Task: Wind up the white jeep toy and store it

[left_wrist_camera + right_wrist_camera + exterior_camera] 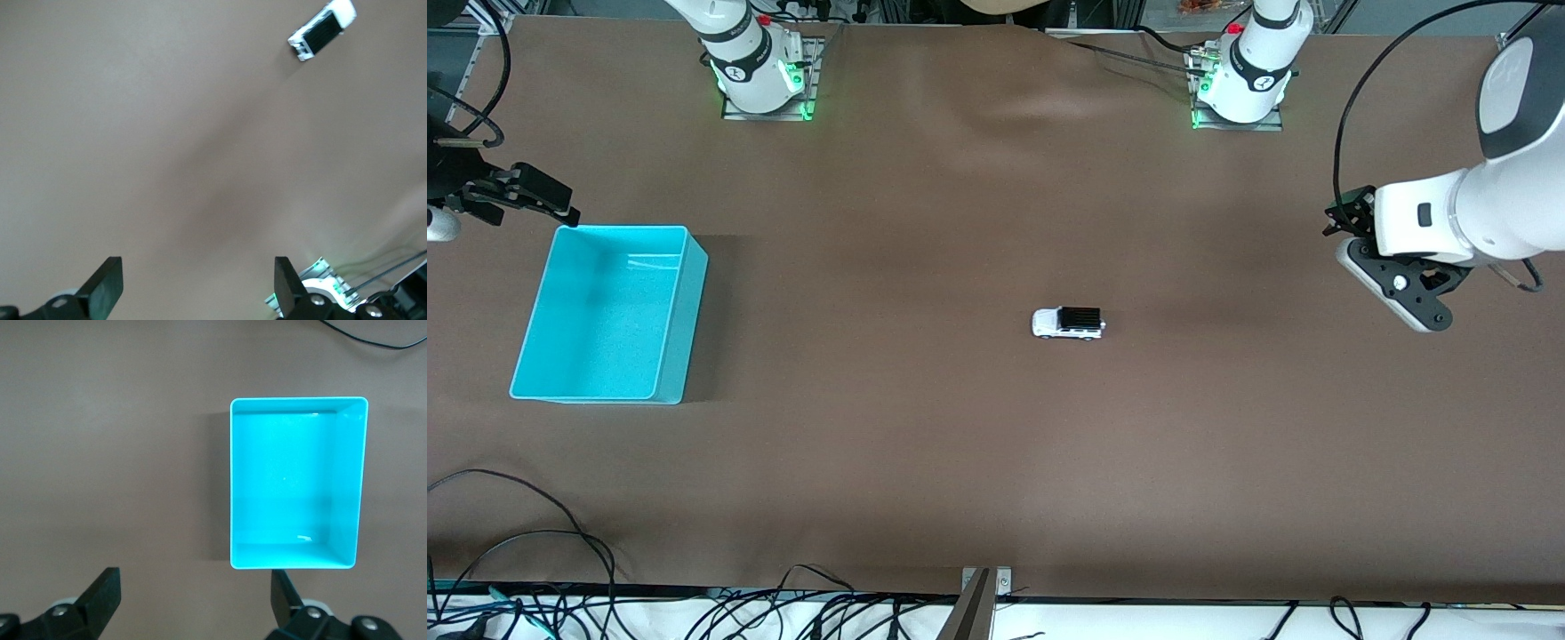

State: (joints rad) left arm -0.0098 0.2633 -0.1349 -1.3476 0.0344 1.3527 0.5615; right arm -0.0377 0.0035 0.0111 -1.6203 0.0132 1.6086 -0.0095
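white jeep toy (1068,324) sits untouched, well apart from both open, empty claws: left claw (198,283) far from, right claw (195,597) near the cyan bin (694,293). next: reach and grasp the jeep.

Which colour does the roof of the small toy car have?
Black, on the small white boxy toy car; the front view shows it best.
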